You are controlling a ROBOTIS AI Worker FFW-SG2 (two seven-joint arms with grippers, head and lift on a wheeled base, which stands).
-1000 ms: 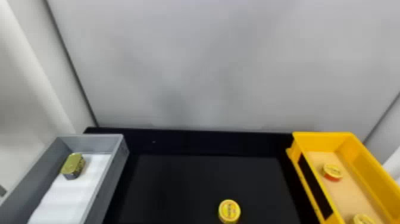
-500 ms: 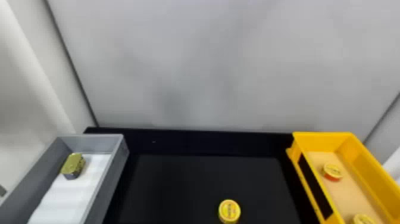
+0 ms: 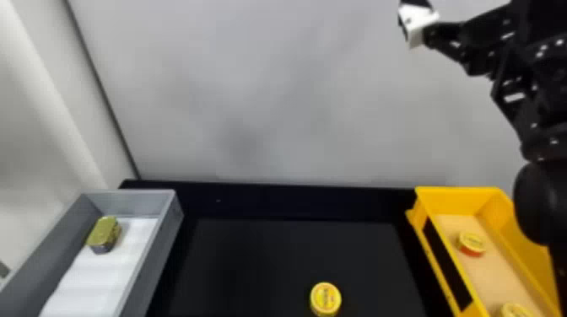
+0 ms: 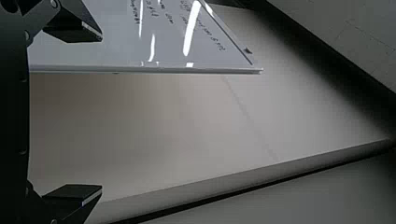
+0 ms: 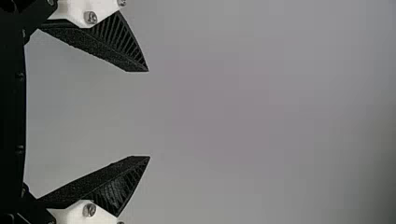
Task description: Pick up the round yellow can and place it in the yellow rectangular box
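Now that the right arm (image 3: 544, 97) has entered the head view, approach may start.
Right tool (image 5: 149, 114) is open, empty and raised; the round yellow can (image 3: 325, 297) lies on the bench (image 3: 270, 257), left of the yellow rectangular box (image 3: 457, 198).

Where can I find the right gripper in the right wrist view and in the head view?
Right wrist view: the right gripper comes in from the left edge, jaws apart.
Head view: it is at the top edge, right of centre, at the end of the black arm.
Shared landmark: its white part, beside black pieces.
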